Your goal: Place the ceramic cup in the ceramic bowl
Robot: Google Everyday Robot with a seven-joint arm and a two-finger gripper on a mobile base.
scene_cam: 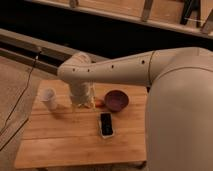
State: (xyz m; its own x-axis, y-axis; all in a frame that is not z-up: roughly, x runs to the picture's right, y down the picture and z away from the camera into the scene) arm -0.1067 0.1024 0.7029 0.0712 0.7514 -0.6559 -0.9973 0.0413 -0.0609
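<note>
**Q:** Where is the gripper noted, and is anything held?

**A:** The gripper (83,103) is recorded low over the wooden table (60,145), pointed downward. It is between the ceramic cup (49,98) and the ceramic bowl (116,100). It is partly open. The cup is seen standing apart from it, so the cup is judged not to be held.

**Q:** How are the task's things set out?

**A:** The cup is observed upright near the table's left end, with clear board between it and the gripper. The bowl is seen on the gripper's other side, mouth up, and nothing is visible inside it. A dark flat device (106,124) is noted lying nearer the front edge, below the bowl.

**Q:** Why is the arm thought to be held this way?

**A:** The arm is stretched across from the right, above the bowl. A downward-pointing gripper suits a grasp taken from above, which an upright handleless cup allows. The placing step is judged not yet done. A move leftward to the cup would be needed first, then a carry across to the bowl.
</note>
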